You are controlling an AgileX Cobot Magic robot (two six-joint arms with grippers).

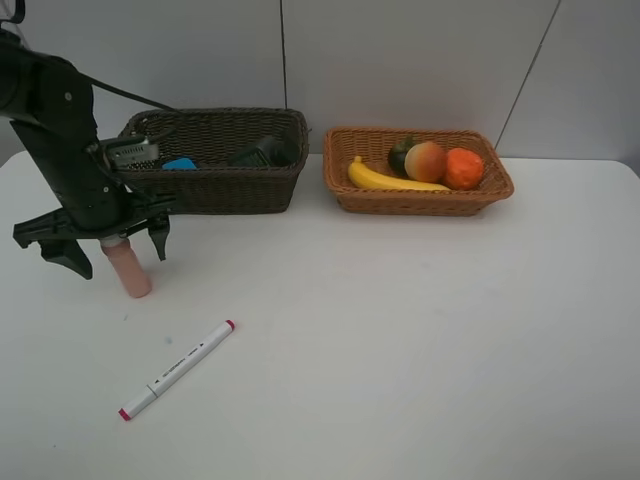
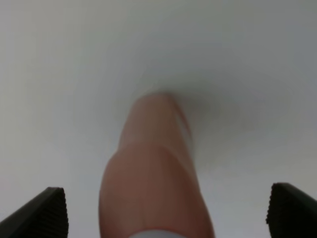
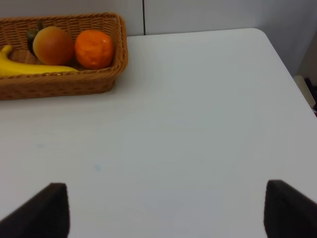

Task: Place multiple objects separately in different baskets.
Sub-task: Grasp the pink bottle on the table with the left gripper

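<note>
The fruit [image 1: 425,160] is in the tan basket [image 1: 420,205]. Left for you: the pink bottle [image 1: 130,272], upright on the tabletop [image 1: 400,330] inside your wide-open left hand [image 1: 118,255], ungripped, and the marker [image 1: 177,369] lying nearby.

- Left gripper [image 1: 118,258]: matte black; fingers [image 2: 49,213] black, with finely ribbed pads.
- Right gripper [image 3: 166,210]: fingers [image 3: 44,210] dark, near black.
- Cylindrical plastic pink bottle [image 1: 132,272], between the left fingers: salmon pink, with a whitish band at the end nearer the gripper.
- Slim white red-tipped marker [image 1: 177,370], well apart from the left fingers: white barrel, black print, red at both ends.
- Deep rectangular dark brown wicker basket [image 1: 215,190]: even woven pattern. Inside are a bright blue piece [image 1: 180,164] and a dark pump bottle [image 1: 262,153].
- Shallow rectangular orange-tan wicker basket [image 1: 420,200]: the same weave, in a lighter colour.
  - Curved yellow banana [image 1: 395,181]: plain yellow.
  - Round red-yellow peach [image 1: 425,160]: red blush fading into yellow.
  - Round orange [image 1: 464,168]: plain orange.
  - Dark mangosteen [image 1: 401,153]: greenish black.
- Flat table [image 1: 400,350]: plain white.
</note>
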